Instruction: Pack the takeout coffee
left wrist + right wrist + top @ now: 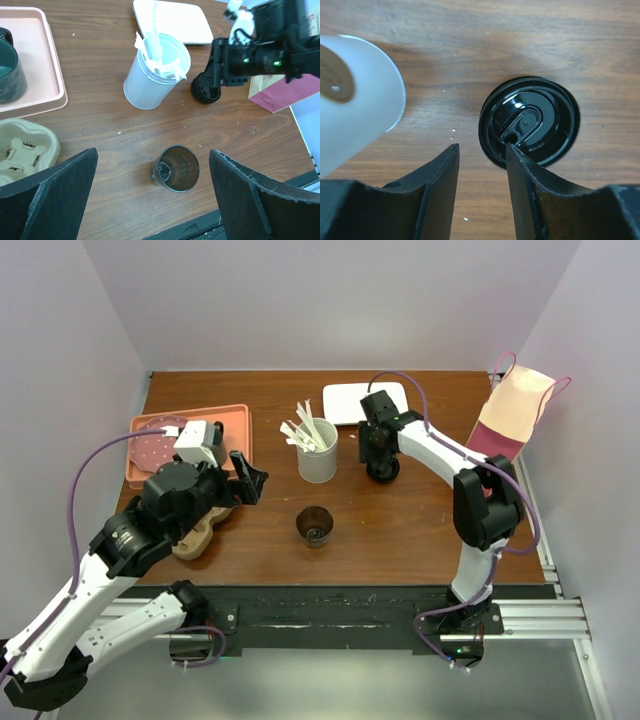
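A brown wood-grain table sits between pale walls. The right arm reaches forward, elbow bent, and the right claw points down at a slant just right of the white cup of pale stirrers. Its jaws are partly apart and grip nothing, one fingertip over the rim of the glossy round black lid lying flat. The left claw, left of that cup, is spread wide and empty. The takeout coffee, small, dark and open-topped, stands upright on the white cup's near side.
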`<move>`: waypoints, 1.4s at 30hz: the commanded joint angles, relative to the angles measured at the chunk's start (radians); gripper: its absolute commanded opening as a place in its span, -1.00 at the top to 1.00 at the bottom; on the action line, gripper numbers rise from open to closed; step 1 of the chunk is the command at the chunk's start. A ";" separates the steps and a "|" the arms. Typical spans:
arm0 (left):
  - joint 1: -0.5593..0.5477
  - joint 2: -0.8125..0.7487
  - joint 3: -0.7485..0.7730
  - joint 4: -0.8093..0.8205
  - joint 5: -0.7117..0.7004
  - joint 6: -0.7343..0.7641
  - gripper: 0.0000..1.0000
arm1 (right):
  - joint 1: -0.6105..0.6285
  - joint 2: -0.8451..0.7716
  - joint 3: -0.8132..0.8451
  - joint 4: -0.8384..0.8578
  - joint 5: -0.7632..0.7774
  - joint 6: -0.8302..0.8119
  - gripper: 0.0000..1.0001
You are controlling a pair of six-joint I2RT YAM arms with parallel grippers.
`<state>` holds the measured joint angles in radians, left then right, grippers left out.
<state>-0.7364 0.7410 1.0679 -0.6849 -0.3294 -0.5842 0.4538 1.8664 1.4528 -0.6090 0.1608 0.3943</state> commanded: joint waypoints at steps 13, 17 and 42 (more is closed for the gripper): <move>-0.004 -0.040 0.038 -0.047 -0.051 -0.022 -0.96 | -0.012 0.114 0.121 -0.055 -0.012 -0.032 0.21; -0.004 -0.037 0.041 -0.047 -0.050 -0.017 -0.96 | -0.012 0.112 0.119 -0.054 -0.006 -0.034 0.51; -0.003 0.052 0.124 0.073 0.283 -0.016 -0.79 | -0.006 -0.505 0.020 0.088 -0.843 0.045 0.81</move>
<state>-0.7364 0.7979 1.1515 -0.6979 -0.1585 -0.5880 0.4419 1.5105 1.5253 -0.7418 -0.2169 0.3470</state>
